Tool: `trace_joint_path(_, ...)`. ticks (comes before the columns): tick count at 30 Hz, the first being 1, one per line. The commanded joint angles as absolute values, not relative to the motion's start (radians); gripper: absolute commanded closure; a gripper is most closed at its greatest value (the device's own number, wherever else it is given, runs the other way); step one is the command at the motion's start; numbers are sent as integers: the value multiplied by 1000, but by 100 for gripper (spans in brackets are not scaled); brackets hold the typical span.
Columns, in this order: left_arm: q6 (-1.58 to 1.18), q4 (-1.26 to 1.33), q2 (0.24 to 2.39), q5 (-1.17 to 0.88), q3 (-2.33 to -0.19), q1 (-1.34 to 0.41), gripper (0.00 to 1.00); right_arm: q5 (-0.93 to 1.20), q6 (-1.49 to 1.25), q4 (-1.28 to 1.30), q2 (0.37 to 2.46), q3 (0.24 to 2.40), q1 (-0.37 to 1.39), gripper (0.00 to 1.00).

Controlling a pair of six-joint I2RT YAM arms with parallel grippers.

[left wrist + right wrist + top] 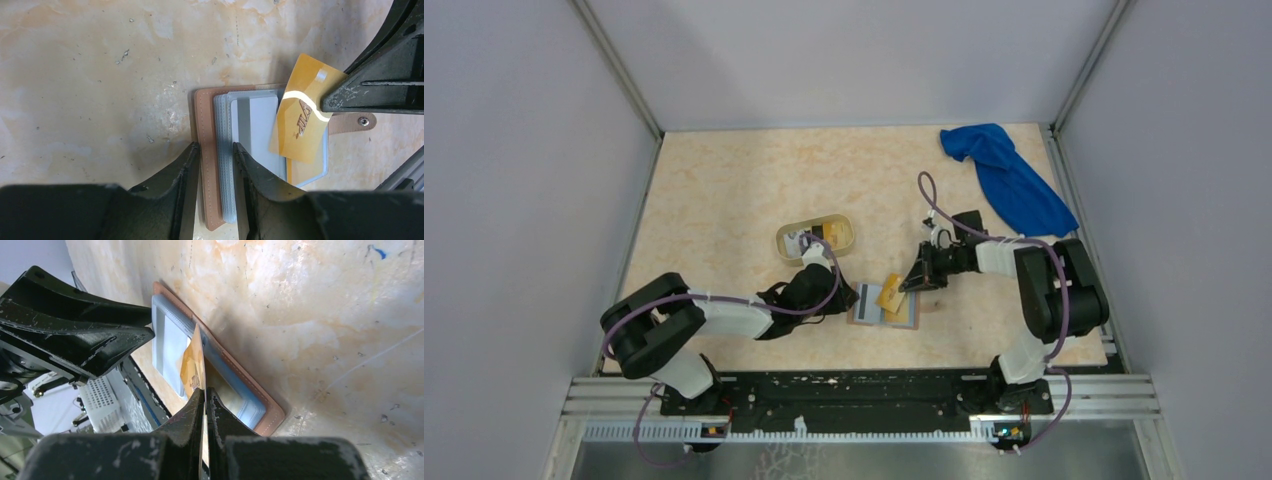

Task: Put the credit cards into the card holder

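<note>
**Yellow-orange card [301,115] being steered toward the open card holder [210,150]**

The card holder is lying spread open on the worktop [724,190], between the two arms, with its grey-blue slots facing up. Its left edge is being pinched by the left hand [215,150], narrowed around the tan cover and the stack of pockets. This grip is presumably being used to keep the light holder from sliding while a card is pushed in.

The yellow-orange card is being gripped by one end in the right hand [205,392], whose fingers are pressed tight on it. The card is being held tilted, with its free end hanging over the right-hand pocket. That angle is probably being chosen so the leading edge can be fed under a slot lip. Whether the card is touching the pocket cannot be told.

More of the credit cards [819,236] are seemingly waiting in the pale yellow tray [781,240], just beyond the left hand. A blue cloth [1009,180] is lying well apart at the far right corner.

The insertion is judged as not yet completed.
</note>
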State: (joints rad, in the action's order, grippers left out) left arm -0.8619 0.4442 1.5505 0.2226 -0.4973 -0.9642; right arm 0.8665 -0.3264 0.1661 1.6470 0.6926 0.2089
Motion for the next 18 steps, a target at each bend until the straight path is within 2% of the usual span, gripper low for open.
trace_joint_path(1, -840, 432, 1564, 191, -494, -971, 63, 817, -318, 139, 1643, 693, 203, 100)
trace_joint_path(7, -834, 427, 1579, 187, -507, -971, 64, 874, -313, 151, 1701, 698, 206, 100)
trace_joint_path(18, -831, 428, 1576, 184, -506, -971, 64, 898, -339, 121, 1679, 679, 285, 100)
